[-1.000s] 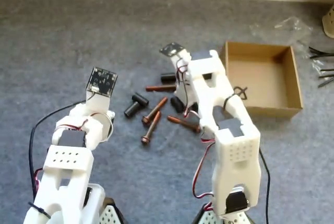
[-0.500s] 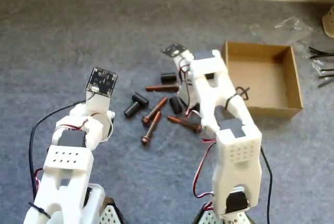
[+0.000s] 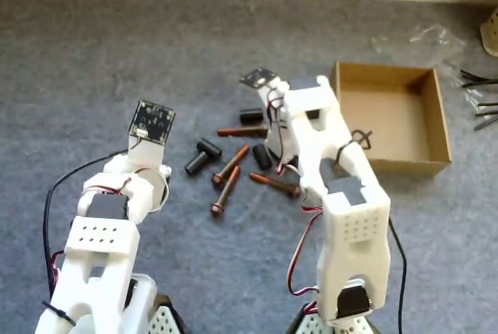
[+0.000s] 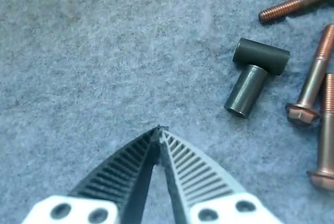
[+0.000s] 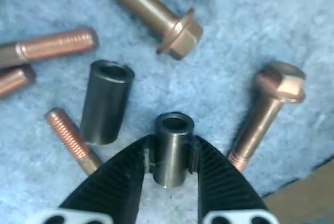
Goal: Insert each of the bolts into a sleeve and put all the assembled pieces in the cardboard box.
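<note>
Right wrist view: hand (image 5: pixel 171 148) around sleeve (image 5: pixel 173 153)

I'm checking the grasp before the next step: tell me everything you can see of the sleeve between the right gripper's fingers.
The sleeve is a dark grey tube, metal by its look, with an open round bore at its far end. It sits between the black fingers of the right gripper, which stand at its two sides, not yet closed on it. Carpet lies behind it; whether it is lifted cannot be told.
</note>
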{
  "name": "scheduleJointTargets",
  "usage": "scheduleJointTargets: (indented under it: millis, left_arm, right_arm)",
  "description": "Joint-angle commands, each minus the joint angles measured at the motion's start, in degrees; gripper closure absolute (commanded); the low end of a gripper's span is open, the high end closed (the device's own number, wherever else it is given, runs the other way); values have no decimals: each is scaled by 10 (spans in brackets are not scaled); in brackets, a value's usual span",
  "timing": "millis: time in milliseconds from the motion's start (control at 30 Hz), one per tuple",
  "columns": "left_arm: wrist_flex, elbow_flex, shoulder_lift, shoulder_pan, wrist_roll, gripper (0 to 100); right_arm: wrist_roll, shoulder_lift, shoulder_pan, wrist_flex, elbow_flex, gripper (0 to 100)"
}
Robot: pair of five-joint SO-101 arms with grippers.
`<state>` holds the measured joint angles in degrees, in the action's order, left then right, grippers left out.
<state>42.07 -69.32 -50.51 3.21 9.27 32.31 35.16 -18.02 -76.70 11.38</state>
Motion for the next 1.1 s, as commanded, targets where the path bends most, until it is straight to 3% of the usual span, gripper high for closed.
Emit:
scheduleJointTargets:
  millis: [0, 767, 900, 1067]
  left_arm:
    - [-11, 1, 1, 5, -4, 989]
    - [-11, 1, 4, 4, -4, 989]
    - [-11, 1, 4, 3, -4, 989]
    - [-11, 1, 4, 3, -4, 989]
  right_arm:
    - [12, 8, 0, -2, -8, 918]
    - [11, 10, -6, -3, -8, 919]
    - [-48, 7, -16, 2, -7, 919]
    - [-50, 8, -25, 0, -7, 919]
